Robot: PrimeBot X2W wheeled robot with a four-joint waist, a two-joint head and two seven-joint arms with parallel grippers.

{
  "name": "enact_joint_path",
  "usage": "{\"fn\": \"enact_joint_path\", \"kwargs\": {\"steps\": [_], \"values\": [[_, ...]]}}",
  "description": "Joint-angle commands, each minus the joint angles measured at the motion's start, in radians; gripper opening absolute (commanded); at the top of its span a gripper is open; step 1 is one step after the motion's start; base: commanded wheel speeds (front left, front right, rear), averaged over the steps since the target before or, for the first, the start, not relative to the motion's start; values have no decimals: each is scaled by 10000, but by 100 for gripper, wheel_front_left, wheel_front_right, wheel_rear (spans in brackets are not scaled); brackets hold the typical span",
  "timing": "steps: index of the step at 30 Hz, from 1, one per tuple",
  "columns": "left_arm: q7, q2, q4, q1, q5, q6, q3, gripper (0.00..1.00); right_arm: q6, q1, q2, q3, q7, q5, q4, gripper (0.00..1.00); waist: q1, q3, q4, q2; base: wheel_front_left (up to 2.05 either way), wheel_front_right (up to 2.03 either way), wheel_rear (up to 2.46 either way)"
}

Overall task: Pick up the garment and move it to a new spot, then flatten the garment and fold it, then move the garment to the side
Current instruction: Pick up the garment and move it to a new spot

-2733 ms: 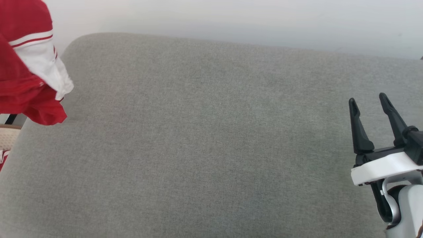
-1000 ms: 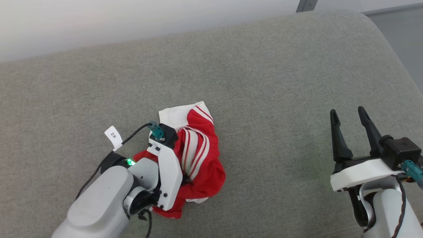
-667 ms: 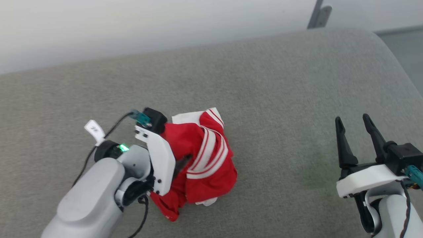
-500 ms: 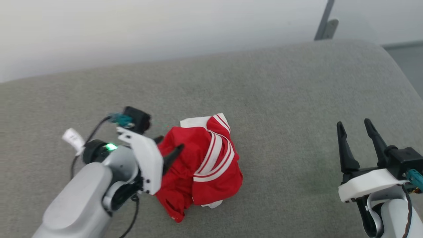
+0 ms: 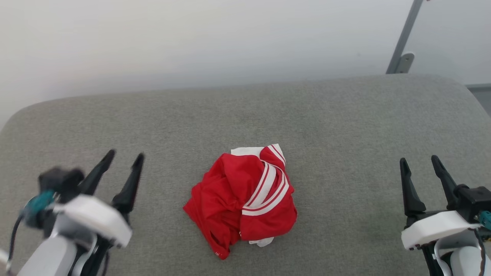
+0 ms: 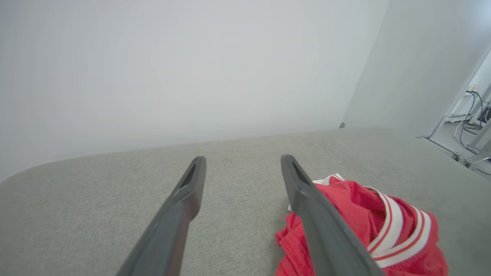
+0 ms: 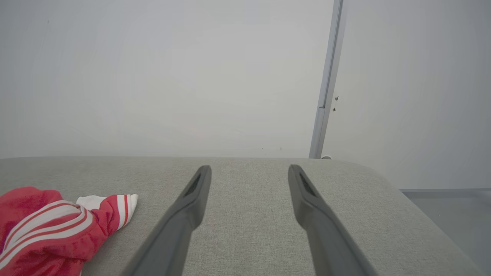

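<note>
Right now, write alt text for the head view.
A red T-shirt with white striped trim lies crumpled in the middle of a grey cushion. The left gripper and right gripper stand open on either side, neither touching it.

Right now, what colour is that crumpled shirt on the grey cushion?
Red garment with white stripes; the head view shows it best.

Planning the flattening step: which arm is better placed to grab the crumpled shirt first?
Left, probably: the left pincer is open and nearer the garment; the right pincer, also open, stands farther off.
</note>
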Motion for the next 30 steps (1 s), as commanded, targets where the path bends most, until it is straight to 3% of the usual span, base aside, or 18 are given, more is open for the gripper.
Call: {"fn": "enact_joint_path", "kwargs": {"steps": [1,5,11,19,30], "values": [[-334,99,-25,271,213,107,90,100,-3,124,-35,-19,-14,59,6,100,0,-61,76,-1,0,0,0],[-1316,127,-100,1110,92,457,619,100,-3,259,-80,-126,-25,62,48,100,0,-177,220,-1,0,0,0],[-1814,18,-485,2602,64,760,1638,100,-3,492,-73,-203,-51,154,108,100,0,-318,427,-1,0,0,0],[-1859,-819,-660,3759,439,121,3236,100,-3,817,-8,-278,-100,167,139,100,0,-463,627,-1,0,0,0],[-1863,-2021,-409,4273,1585,-778,4246,100,-3,1127,201,-198,-151,145,195,100,0,-609,785,-1,0,0,0]]}}
